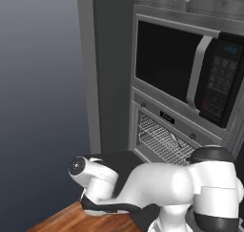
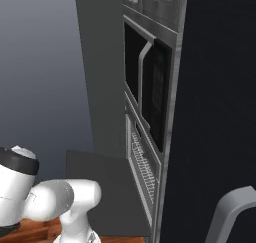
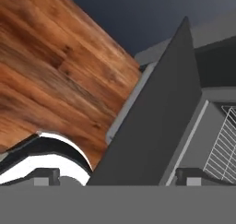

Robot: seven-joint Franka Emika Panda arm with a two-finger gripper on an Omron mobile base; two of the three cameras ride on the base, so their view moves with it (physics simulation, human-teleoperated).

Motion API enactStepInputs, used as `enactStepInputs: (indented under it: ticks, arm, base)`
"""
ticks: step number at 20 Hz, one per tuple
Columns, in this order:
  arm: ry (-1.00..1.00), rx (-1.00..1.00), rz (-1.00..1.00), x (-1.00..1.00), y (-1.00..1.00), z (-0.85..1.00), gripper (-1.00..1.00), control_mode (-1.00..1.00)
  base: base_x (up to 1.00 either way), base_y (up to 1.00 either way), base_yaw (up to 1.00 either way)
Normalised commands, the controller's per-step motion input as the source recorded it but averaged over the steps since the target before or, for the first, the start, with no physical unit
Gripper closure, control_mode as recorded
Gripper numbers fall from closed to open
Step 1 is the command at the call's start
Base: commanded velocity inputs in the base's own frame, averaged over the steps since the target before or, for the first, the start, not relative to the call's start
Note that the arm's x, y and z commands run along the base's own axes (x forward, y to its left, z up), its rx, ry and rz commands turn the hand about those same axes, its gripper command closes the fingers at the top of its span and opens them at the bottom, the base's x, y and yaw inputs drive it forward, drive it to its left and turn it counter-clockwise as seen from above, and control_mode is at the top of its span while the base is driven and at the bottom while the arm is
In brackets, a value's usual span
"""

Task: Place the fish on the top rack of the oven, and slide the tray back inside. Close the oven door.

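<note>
Fish we cannot find on the silver wire-mesh top rack (image 1: 159,141) inside the grey steel oven (image 1: 143,112). Its dark-grey flat door (image 2: 107,187) lies open, so closing is left. Our hand (image 3: 117,176) is released, empty.

Plain blue-grey wall (image 1: 38,73) at left, tall grey cabinet column (image 1: 112,73), wood-plank floor (image 3: 50,71) lay below, black microwave (image 1: 190,68) built in

Above me sits a black microwave (image 1: 190,73) with keypad (image 1: 220,80) and vertical silver handle (image 1: 199,66). Wood-plank floor (image 3: 50,75) below; grey wall (image 1: 38,83) at left.
</note>
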Motion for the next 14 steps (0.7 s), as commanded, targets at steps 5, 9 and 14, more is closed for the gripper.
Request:
enactStepInputs:
  ticks: [5,9,14]
  arm:
    - [0.13,-0.36,0.15,0.01,0.29,-0.31,-1.00,-1.00]
    - [0.06,-0.31,0.13,0.00,0.04,-0.60,-1.00,-1.00]
    - [0.05,-0.24,0.06,0.00,0.00,-0.47,-1.00,-1.00]
  base:
    - [0.00,0.00,0.00]
    - [0.00,0.00,0.00]
    - [0.00,0.00,0.00]
